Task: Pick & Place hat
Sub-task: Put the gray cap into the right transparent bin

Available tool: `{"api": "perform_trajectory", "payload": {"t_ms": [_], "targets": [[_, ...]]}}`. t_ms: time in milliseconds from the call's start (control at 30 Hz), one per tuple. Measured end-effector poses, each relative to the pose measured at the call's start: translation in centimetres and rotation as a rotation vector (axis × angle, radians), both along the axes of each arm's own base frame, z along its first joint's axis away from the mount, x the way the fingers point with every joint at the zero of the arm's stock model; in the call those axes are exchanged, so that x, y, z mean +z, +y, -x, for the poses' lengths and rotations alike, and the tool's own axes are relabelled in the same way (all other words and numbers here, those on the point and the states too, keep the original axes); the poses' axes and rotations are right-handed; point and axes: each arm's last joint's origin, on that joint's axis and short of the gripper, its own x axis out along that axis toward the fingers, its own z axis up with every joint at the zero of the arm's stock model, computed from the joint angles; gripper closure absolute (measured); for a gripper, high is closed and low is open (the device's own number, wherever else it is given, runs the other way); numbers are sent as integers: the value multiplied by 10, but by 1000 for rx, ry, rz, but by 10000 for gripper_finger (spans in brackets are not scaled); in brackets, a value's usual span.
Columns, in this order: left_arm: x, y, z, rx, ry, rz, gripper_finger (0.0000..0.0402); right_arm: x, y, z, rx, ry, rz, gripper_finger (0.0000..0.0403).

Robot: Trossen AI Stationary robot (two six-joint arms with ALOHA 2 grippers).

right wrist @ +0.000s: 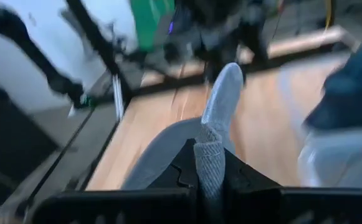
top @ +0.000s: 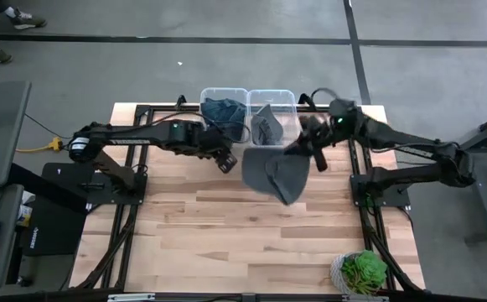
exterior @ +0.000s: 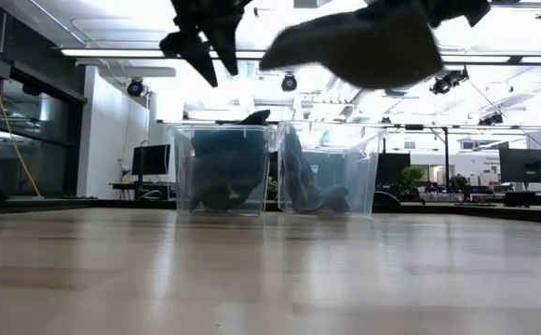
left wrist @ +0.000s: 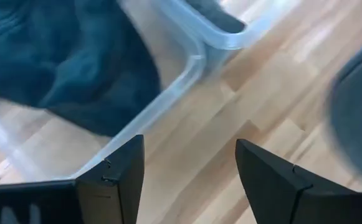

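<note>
A grey hat (top: 278, 174) hangs in the air over the table's middle, just near of two clear bins; in the low view the hat (exterior: 363, 46) floats well above the wood. My right gripper (top: 303, 144) is shut on it beside the right bin (top: 272, 116), which holds a grey garment (top: 266, 127). My left gripper (top: 225, 161) is open and empty in front of the left bin (top: 224, 109), which holds a dark blue garment (top: 221, 110). In the left wrist view its fingers (left wrist: 187, 177) hover over bare wood beside the bin's corner (left wrist: 193, 53). My right gripper pinches a folded ridge of the hat's grey knit edge (right wrist: 210, 155) between its two fingers. The fingers come in roughly level from the table's right side. The hat (top: 272, 178) is lifted clear of the table and spreads out below and to the left of the gripper.
A small potted green plant (top: 362, 270) stands at the table's near right corner. The two clear bins sit side by side at the far edge. Bare wood (top: 226, 226) lies across the table's middle and near part.
</note>
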Motion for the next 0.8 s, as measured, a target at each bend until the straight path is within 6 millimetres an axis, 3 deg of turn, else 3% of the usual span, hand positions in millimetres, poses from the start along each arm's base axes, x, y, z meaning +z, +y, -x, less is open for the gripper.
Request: {"api": "perform_trajectory", "payload": {"t_ms": [200,367,467,800], "targets": [[-4,27,21,10,-85,-24,208,53,-20,3,-133,-137,60,399],[-15,58,37,0,-163,-35,209,83,-47,8,-302,-196,72,399],[-21,76,52,-1,-206,-36,209,86,-68,11,-405,-202,45,399],[-6,120,88,-32,-313,-122,209,75,-124,13,-621,-264,-161,399]]}}
